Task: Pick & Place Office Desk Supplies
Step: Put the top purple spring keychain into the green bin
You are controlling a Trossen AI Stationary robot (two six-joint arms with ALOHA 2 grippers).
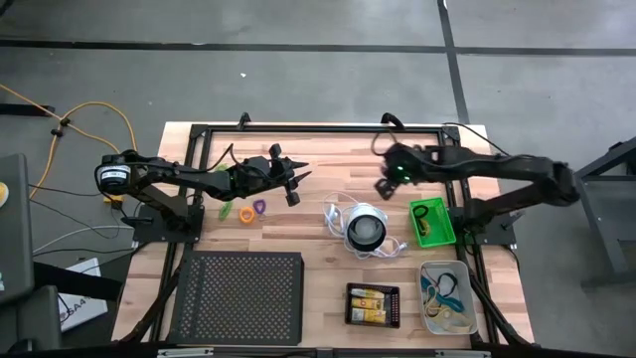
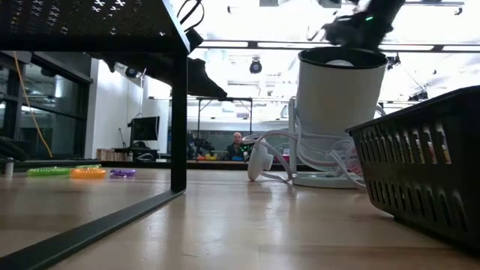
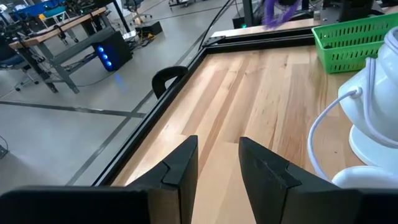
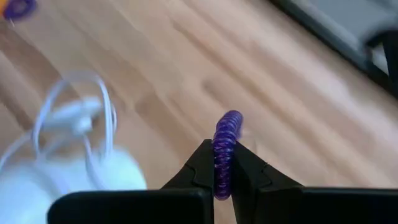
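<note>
A purple coiled loop (image 4: 225, 140) is in my right gripper (image 4: 222, 150), which is shut on it. That gripper hangs above the table's far middle (image 1: 383, 185), left of the green tray (image 1: 433, 223). Four more loops lie flat on the wood left of centre: two green (image 1: 227, 212), one orange (image 1: 245, 214) and one purple (image 1: 259, 206). My left gripper (image 1: 296, 185) hovers just past them, open with nothing between its fingers (image 3: 180, 163). Yellow-and-white packs (image 1: 372, 303) lie in the black tray. Teal and dark cords (image 1: 442, 288) lie in the clear tray. My right gripper pinches the purple loop between its two fingers, on the coil's lower stretch (image 4: 222, 167). The loop stands edge-on in the gap and its free arc (image 4: 231, 120) sticks out past the fingertips. The fingers slant downward, and the loop is lifted clear of the table.
A round white-and-black object (image 1: 366, 229) with a white cord stands at the centre, between the two grippers. A black perforated stand (image 1: 238, 296) fills the near left. A dark frame (image 1: 318, 130) borders the wooden top.
</note>
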